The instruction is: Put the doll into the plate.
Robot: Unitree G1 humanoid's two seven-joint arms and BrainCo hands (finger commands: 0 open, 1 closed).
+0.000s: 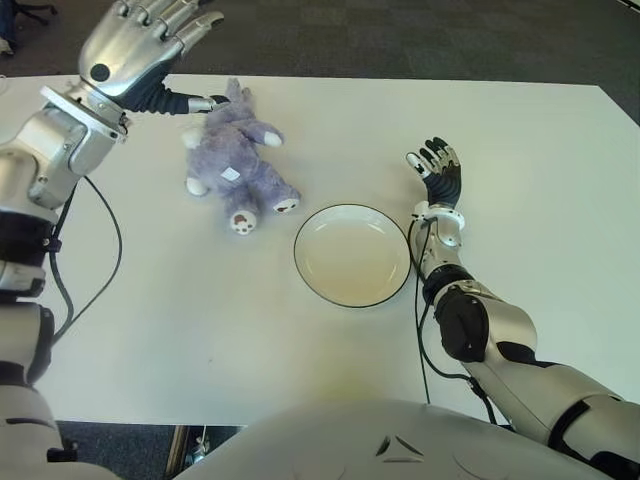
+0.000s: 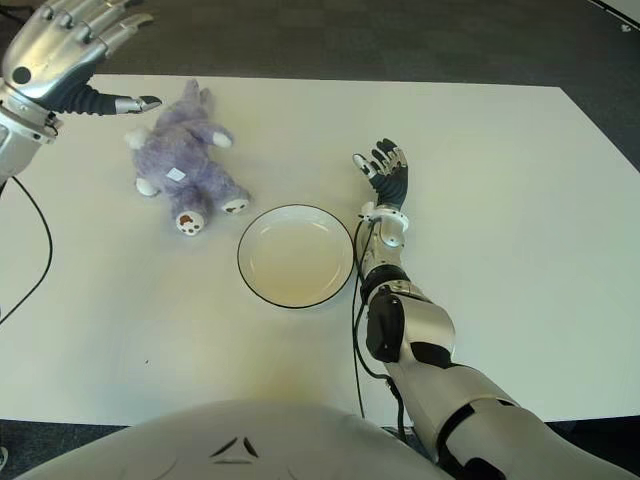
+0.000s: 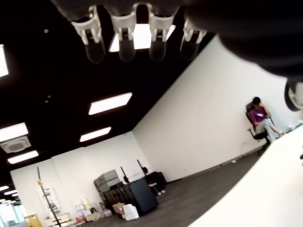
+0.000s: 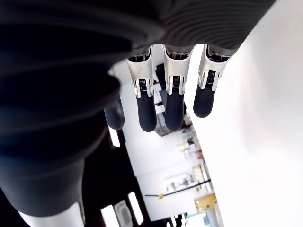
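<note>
Fingers of both hands are spread and hold nothing. Farther from the robot than the plate, the right hand (image 1: 434, 163) is on edge, palm facing left, above the table (image 1: 520, 180), just beside the right rim of the plate (image 1: 352, 254); in the right wrist view its fingers (image 4: 173, 101) hang straight and loose. Whether that hand touches the table cannot be told. The plate is round and pale with a dark rim, it has nothing in it, and it sits about midway between the table's left and right edges, closer to the near edge than the far one.

Farther back and to the left of the plate lies the doll (image 1: 238, 160), a soft purple bear, flat on the table with its feet pointing toward the plate and its head toward the far edge. One foot is close to the plate's rim but apart from it.

Farthest back, near the far left corner, the left hand (image 1: 145, 45) is raised above the table beside the doll's head, fingers (image 1: 190, 22) fanned wide, thumb tip right next to the head. In the left wrist view the fingertips point up toward ceiling lights (image 3: 109, 102), and a person (image 3: 261, 118) sits against a distant wall.
</note>
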